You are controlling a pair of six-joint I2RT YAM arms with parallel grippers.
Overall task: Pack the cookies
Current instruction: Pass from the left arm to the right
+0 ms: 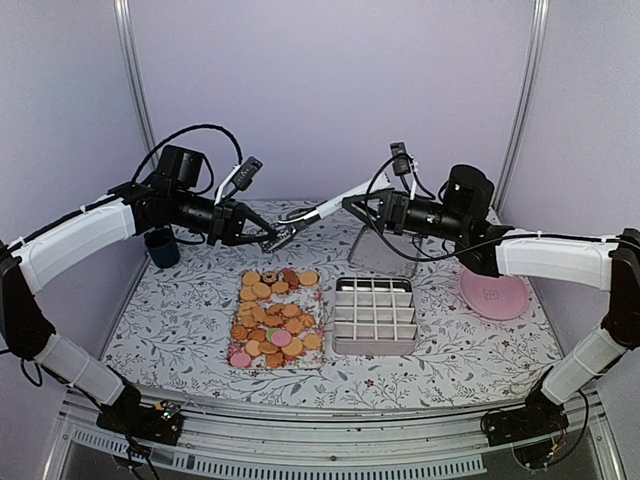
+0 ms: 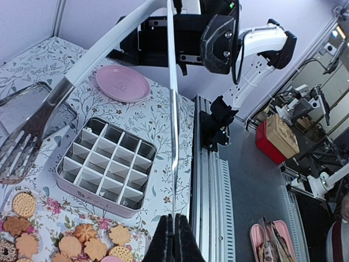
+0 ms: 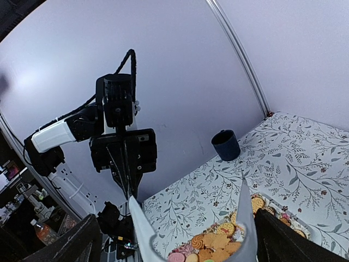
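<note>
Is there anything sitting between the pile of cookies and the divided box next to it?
Nothing visible. Only a narrow strip of bare tablecloth separates the cookies from the divided box; the tongs hang above, behind both.

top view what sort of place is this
Probably a robot lab cell: plain lilac walls box in a floral-covered table, arm bases bolt to an aluminium rail, and equipment clutter fills the floor beyond.

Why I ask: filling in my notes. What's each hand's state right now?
Left hand: closed on one arm of the tongs.
Right hand: open wide around the tongs' handle; it is not gripping.
</note>
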